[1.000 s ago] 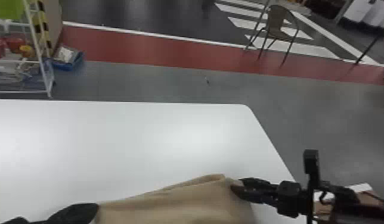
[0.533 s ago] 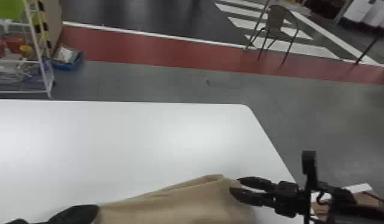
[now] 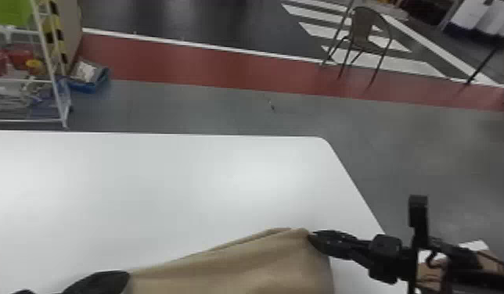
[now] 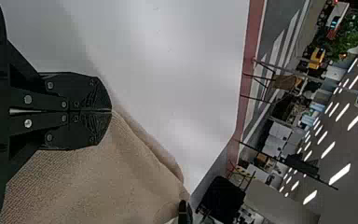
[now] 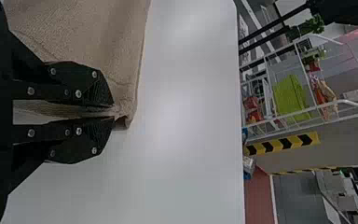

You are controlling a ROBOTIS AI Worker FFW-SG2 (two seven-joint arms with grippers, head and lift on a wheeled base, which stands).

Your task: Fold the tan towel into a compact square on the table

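Your left gripper and right gripper bracket the tan towel at the near part of a white table; the cloth spans between them and runs down to the bottom edge of the head view, its far edge slanting from the left gripper's tips toward the right gripper's; whether all of it touches the tabletop, you cannot tell. In the left wrist view, your left fingers are pressed together along a thin seam, with a corner of the towel caught at their tips; in the right wrist view, your right fingers stand slightly apart behind nearly meeting tips, which pinch a puckered corner of the cloth, and more tan fabric shows in the narrow gap between them. Beyond the table, a chair stands near a red floor strip; at your far left, a white wire rack stands beside a blue bin on the gray floor.
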